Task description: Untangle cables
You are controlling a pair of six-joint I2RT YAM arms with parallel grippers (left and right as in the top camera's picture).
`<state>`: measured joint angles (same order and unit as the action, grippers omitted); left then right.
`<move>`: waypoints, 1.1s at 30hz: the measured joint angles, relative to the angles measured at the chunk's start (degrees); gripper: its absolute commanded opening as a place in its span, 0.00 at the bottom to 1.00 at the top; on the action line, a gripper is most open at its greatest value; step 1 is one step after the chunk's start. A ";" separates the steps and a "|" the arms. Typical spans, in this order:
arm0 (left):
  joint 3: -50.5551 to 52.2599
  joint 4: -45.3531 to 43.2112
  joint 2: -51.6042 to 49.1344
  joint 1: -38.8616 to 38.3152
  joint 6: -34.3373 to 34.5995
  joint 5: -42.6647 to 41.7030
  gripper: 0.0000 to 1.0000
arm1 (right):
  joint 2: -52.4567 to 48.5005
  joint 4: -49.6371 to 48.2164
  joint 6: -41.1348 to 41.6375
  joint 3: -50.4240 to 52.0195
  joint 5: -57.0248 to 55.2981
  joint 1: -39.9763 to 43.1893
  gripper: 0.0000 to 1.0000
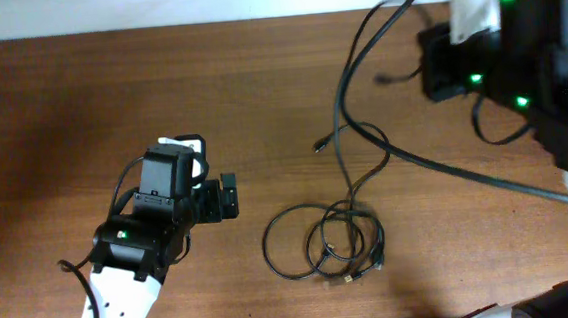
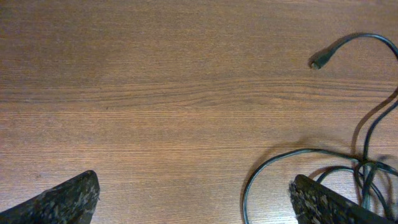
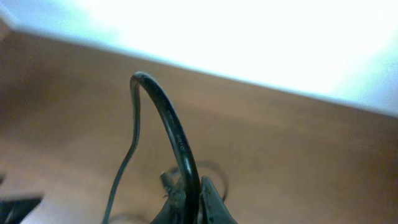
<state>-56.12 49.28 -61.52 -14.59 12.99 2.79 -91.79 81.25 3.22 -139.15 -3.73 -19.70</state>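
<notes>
The left gripper (image 2: 193,202) was held open over the brown wooden table (image 2: 155,93). The thin black flexible cables (image 1: 325,244) were coiled near one of its fingertips (image 2: 323,202). The right gripper (image 3: 194,208) was closed on a raised cable strand, well apart from that coil.

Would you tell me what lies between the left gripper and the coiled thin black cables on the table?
Only bare brown wooden tabletop; the overhead view shows it between the left gripper and the thin black cables.
</notes>
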 measured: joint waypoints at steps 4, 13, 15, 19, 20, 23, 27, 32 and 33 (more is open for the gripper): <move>0.00 0.00 0.00 0.00 0.00 -0.02 0.99 | 0.02 -5.20 -0.09 -8.83 -15.89 0.00 0.04; -0.02 0.04 0.00 0.00 0.00 -0.04 0.99 | 1.38 -14.27 -0.92 -11.76 -20.68 0.00 0.04; -0.02 0.04 0.00 0.00 -0.02 -0.04 0.99 | 2.69 -7.23 -3.52 -11.91 -22.67 0.00 0.04; 0.00 0.00 0.00 0.00 0.00 -0.04 0.99 | 4.39 -0.70 -5.16 -11.91 -45.57 -0.07 0.04; 0.00 -0.04 0.00 0.00 0.00 -0.04 0.99 | 4.59 -0.92 -5.18 -11.91 -48.04 -0.04 0.04; 0.00 -0.02 0.00 0.00 0.00 -0.04 0.99 | 6.95 -1.73 -5.20 -11.91 -53.57 -0.07 0.04; 0.00 -0.02 0.00 0.00 0.00 -0.04 0.99 | 8.15 -1.75 -5.18 -11.93 -55.36 -0.07 0.04; 0.00 -0.02 0.00 0.00 0.00 -0.02 0.99 | 7.89 -0.63 -4.92 -11.80 -55.45 -0.07 0.04; 0.00 -0.02 0.00 0.00 0.00 -0.04 0.99 | 7.89 -0.66 -4.94 -11.80 -56.70 -0.07 0.04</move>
<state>-56.12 49.25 -61.52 -14.59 12.99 2.74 -83.90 80.60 -1.72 -150.95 -60.42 -19.77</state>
